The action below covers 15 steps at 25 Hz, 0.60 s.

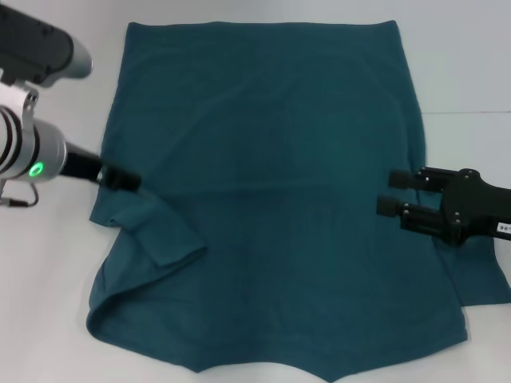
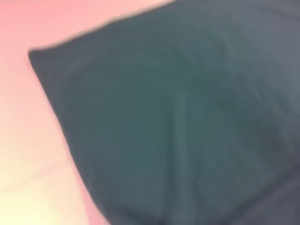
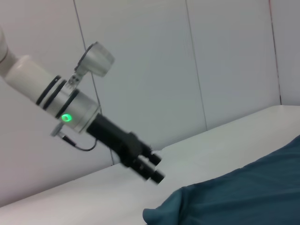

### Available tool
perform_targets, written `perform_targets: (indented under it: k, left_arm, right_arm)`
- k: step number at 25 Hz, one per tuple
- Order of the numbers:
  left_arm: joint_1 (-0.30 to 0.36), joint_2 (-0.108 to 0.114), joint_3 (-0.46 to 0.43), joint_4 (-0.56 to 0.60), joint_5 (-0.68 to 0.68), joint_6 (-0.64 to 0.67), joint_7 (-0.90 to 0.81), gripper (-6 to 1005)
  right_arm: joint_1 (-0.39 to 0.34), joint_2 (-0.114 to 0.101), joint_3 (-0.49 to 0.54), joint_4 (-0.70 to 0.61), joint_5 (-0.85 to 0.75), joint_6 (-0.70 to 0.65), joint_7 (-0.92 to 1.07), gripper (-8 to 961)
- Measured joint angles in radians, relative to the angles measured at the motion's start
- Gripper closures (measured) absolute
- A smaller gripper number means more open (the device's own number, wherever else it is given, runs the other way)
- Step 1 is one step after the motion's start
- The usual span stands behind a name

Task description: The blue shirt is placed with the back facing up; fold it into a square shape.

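Flat, the blue shirt point(image 1: 271, 199) lies between left gripper point(image 1: 120, 179) and right gripper point(image 1: 393, 193).

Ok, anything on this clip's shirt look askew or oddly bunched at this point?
Yes. The dark teal-blue cotton shirt lies mostly flat on the white table, but its left sleeve area is flipped inward and bunched beside the left gripper. The right gripper hovers over the opposite edge, where the cloth lies smooth.

Teal-blue shirt point(image 1: 271, 207), spread flat, left sleeve folded in
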Motion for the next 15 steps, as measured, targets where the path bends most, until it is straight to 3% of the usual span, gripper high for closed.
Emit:
perform_targets:
  k: [7,15]
  left_arm:
    - [0.023,0.000,0.017,0.001,0.016,0.084,0.011,216]
    - [0.029,-0.001,0.023,-0.094,0.015,0.010,0.063,219]
  right_arm:
    - [0.010,0.004,-0.009,0.000,-0.004,0.017,0.000,370]
    - [0.013,0.008,-0.009,0.004,-0.006,0.019,-0.001,370]
